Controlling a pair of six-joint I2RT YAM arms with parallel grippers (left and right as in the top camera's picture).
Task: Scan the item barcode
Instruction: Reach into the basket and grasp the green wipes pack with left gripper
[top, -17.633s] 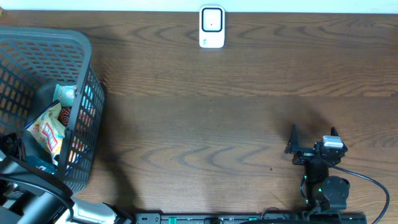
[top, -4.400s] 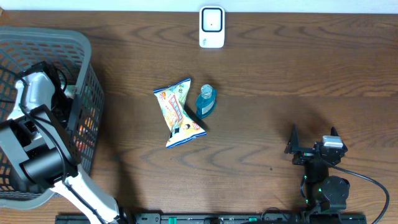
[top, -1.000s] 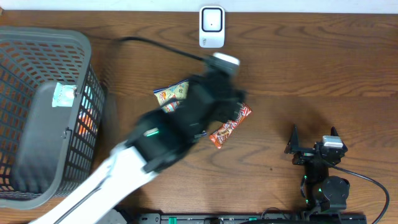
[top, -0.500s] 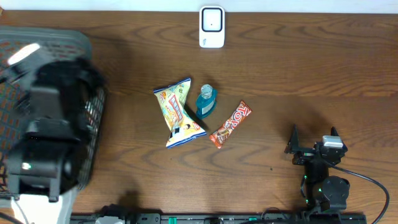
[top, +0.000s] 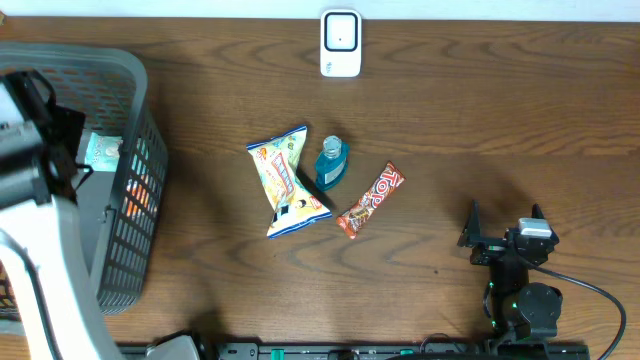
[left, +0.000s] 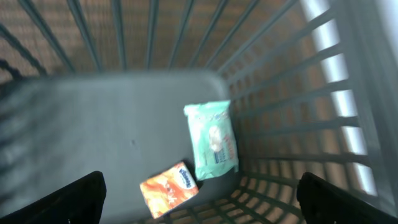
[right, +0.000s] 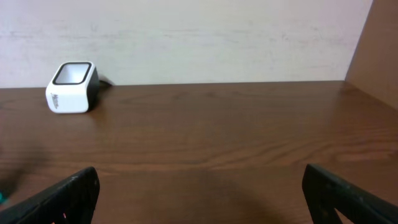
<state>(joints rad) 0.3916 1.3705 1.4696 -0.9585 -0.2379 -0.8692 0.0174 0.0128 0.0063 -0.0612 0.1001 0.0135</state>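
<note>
Three items lie mid-table: a yellow snack bag (top: 285, 181), a blue bottle (top: 331, 162) and a red candy bar (top: 370, 200). The white barcode scanner (top: 340, 43) stands at the far edge; it also shows in the right wrist view as the scanner (right: 71, 87). My left gripper (left: 200, 190) hangs open over the grey basket (top: 142, 90), above a mint green packet (left: 211, 140) and an orange tissue pack (left: 169, 189), touching neither. My right gripper (top: 503, 224) rests open and empty at the near right.
The basket fills the table's left end, and its mesh wall (left: 292, 124) rises close on the right of my left gripper. Bare wood lies between the three items and the right arm.
My left arm let go of the candy bar beside the blue bottle and swung back left over the basket. The right arm has not moved.
</note>
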